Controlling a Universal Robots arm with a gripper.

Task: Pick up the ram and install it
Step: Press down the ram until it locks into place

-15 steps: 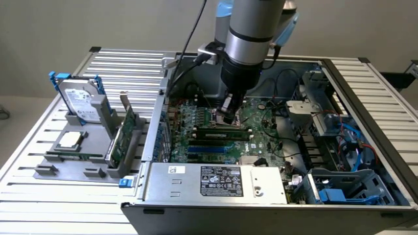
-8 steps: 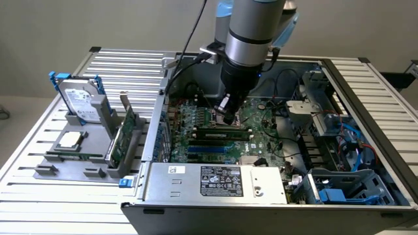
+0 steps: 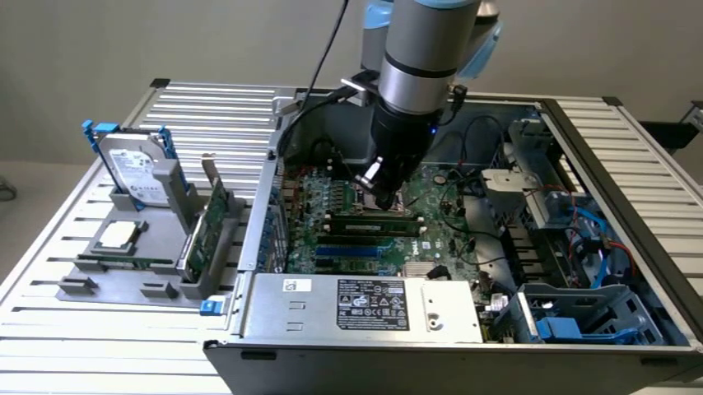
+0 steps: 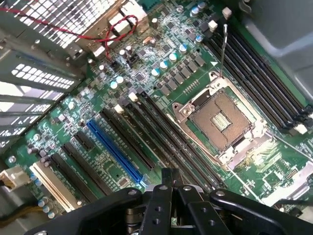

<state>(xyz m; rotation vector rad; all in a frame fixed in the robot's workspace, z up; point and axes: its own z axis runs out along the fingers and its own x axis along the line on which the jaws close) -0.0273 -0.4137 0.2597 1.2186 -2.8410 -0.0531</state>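
- The gripper (image 3: 383,196) is down inside the open computer case (image 3: 363,317), fingers pressed together over the motherboard (image 3: 439,239).
- The ram (image 3: 376,224) lies seated in a slot directly below the fingertips; whether they touch it I cannot tell.
- Cables (image 3: 598,239) crowd the case's right side.
- On the bench's left edge, a grey rack (image 3: 165,276) holds a hard drive (image 3: 134,169), a green card (image 3: 211,226) and a processor chip (image 3: 118,237).
- The wrist view shows the empty processor socket (image 4: 222,120) and a blue slot (image 4: 115,152).

Hidden and cropped parts

The end effector (image 3: 381,196) covered part of the ram (image 3: 379,220); the frame edge cropped the computer case (image 3: 462,362) and the worktop (image 3: 88,346).
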